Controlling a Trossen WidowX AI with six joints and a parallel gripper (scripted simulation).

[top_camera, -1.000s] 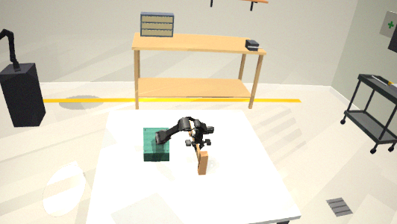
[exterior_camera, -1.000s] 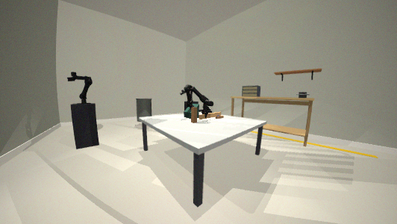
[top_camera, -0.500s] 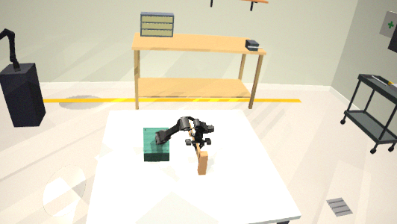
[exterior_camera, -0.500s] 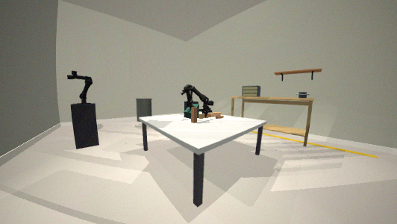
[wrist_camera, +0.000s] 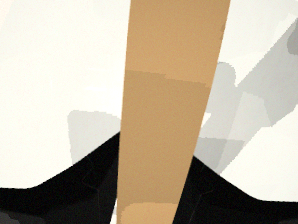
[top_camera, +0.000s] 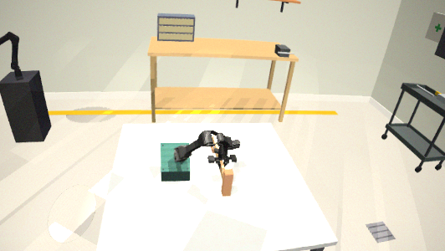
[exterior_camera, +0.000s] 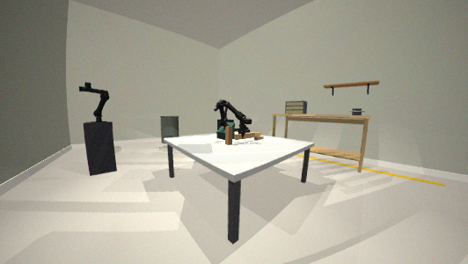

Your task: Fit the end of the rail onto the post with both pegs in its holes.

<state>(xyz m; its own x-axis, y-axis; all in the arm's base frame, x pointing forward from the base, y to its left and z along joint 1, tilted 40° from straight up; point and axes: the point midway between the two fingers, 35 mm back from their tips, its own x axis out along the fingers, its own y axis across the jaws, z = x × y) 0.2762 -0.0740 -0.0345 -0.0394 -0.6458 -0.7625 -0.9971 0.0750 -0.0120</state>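
The long tan rail point(top_camera: 222, 168) point(exterior_camera: 238, 136) point(wrist_camera: 161, 115) runs between the fingers and looks close to level in the exterior view. My gripper point(top_camera: 222, 160) point(exterior_camera: 243, 135) point(wrist_camera: 143, 139) is shut on the rail, with one finger on each side of it. The reddish-brown post point(top_camera: 227, 184) point(exterior_camera: 229, 135) stands upright at the rail's near end. The rail's end is very close to the post; whether they touch, and where the pegs are, is too small to tell. The footboard block point(exterior_camera: 259, 137) is at the far end; its bracket cannot be made out.
The arm's base stands on a green box point(top_camera: 175, 171) point(exterior_camera: 223, 132) to the left of the rail on the white table point(top_camera: 146, 209) point(exterior_camera: 237, 160). The arm reaches from it over the rail. A workbench point(top_camera: 226, 48) point(exterior_camera: 325, 116) stands beyond the table.
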